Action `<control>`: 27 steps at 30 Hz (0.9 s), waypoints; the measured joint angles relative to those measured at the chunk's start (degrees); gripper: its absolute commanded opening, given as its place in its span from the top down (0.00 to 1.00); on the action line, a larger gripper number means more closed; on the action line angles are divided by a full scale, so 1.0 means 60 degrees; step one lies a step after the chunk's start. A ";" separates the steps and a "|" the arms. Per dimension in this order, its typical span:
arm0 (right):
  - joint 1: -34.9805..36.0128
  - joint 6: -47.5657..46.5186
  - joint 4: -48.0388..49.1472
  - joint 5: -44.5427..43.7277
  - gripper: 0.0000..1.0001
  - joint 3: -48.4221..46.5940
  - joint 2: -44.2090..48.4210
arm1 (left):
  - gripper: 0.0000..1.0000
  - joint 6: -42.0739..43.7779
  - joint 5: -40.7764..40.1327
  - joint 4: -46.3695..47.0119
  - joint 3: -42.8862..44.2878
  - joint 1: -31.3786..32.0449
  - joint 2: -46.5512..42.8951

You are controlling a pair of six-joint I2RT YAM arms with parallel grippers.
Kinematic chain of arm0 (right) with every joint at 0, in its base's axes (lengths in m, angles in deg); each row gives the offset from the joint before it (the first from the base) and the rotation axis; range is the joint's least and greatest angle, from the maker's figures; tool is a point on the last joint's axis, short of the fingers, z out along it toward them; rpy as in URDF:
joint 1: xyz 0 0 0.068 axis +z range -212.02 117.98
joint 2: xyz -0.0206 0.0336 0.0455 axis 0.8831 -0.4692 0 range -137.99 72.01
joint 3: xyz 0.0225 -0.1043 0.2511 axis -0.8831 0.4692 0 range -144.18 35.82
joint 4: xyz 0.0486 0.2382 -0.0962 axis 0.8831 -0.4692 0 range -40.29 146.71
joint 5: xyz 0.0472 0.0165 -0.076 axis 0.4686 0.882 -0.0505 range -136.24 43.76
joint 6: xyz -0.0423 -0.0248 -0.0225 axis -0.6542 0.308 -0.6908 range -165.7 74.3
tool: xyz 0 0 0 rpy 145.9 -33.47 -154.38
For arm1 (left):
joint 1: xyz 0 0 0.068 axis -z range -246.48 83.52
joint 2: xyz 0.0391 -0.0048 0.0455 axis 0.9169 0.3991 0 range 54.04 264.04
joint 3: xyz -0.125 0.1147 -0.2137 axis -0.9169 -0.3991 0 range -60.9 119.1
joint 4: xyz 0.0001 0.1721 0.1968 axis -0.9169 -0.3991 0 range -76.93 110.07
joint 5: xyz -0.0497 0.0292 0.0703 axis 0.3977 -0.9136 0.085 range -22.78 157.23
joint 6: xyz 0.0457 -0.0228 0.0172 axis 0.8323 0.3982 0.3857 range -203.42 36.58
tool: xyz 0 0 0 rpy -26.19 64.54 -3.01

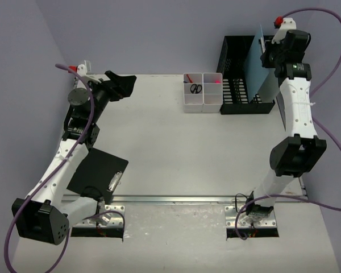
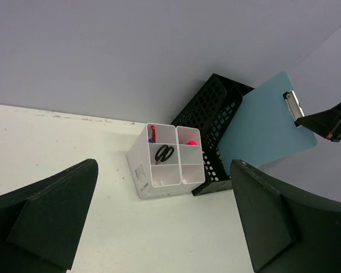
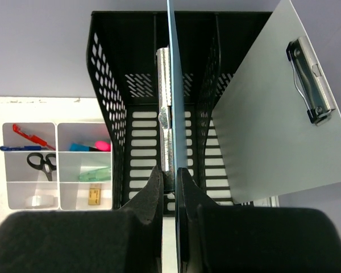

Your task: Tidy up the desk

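Both above the desk (image 1: 170, 148): left fingers (image 2: 51, 216) spread, right fingers (image 3: 148, 207) clamp blue clipboard (image 2: 267, 133).

Noted at black mesh file rack (image 3: 109, 114): right gripper (image 3: 169, 174), fingers pinched tight on near edge of light blue clipboard (image 3: 173, 68). Board edge-on, upright, in line with rack's centre, silver clip (image 3: 164, 108) on its left face.

At rack's right side: pale grey clipboard (image 3: 267, 119), tilted rightward, black-and-silver clip (image 3: 310, 79) near top. Seating in a slot not determinable.

Just left of rack: white compartment bins (image 3: 55, 170) holding red pen (image 3: 28, 136), blue pen (image 3: 12, 148), scissors (image 3: 41, 164), pink highlighter (image 3: 102, 146).
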 measured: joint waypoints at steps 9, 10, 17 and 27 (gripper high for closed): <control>-0.0273 0.0736 -0.0765 0.0273 0.99 -0.1202 -0.0991 | 0.00 0.0280 -0.0470 -0.0739 -0.0146 0.0000 -0.0011; -0.0302 0.0790 -0.0816 0.0317 0.97 -0.1293 -0.1056 | 0.00 0.0364 -0.0576 -0.0936 -0.0146 0.0000 -0.0022; -0.0379 0.1235 -0.1137 0.0656 0.38 -0.1796 -0.1330 | 0.00 0.1239 -0.1519 -0.2779 -0.0069 0.0000 -0.0361; -0.0393 0.0998 -0.0933 0.0801 0.29 -0.2014 -0.1191 | 0.20 0.4280 -0.2677 -0.7060 0.0386 0.0000 0.0109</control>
